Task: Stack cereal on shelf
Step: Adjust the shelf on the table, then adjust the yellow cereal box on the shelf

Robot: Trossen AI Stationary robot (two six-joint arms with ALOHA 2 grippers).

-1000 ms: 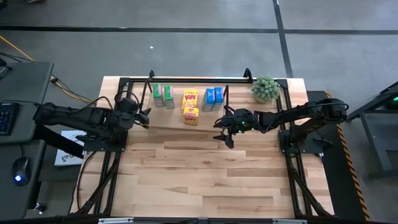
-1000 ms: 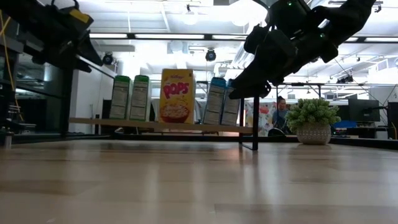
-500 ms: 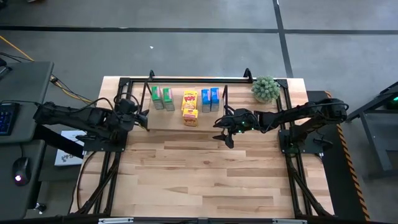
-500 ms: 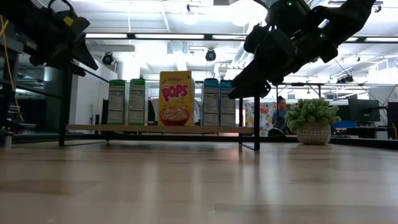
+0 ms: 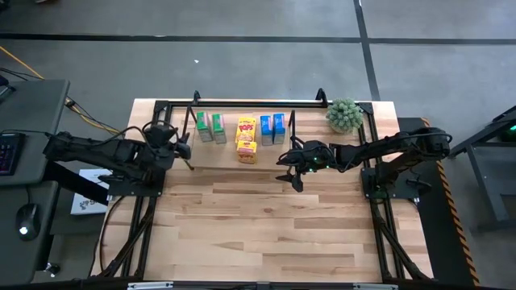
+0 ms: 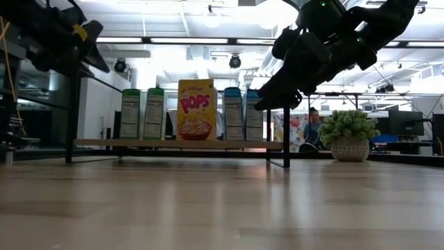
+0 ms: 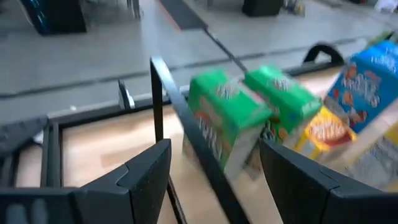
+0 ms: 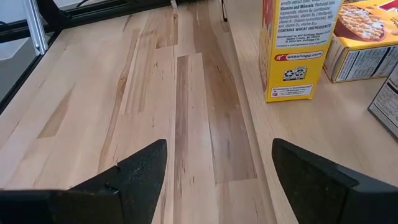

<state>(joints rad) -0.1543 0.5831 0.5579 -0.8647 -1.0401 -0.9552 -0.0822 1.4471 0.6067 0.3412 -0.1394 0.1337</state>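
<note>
My left gripper, jaws apart and empty, hovers at the shelf's left end; the green cereal boxes stand upright just beyond it, nearer than to my open right gripper.

The left gripper hovers just off the shelf's left end with its fingers parted and nothing between them. The right gripper hangs at the shelf's right front corner (raised above the tabletop), jaws spread wide and empty.
</note>
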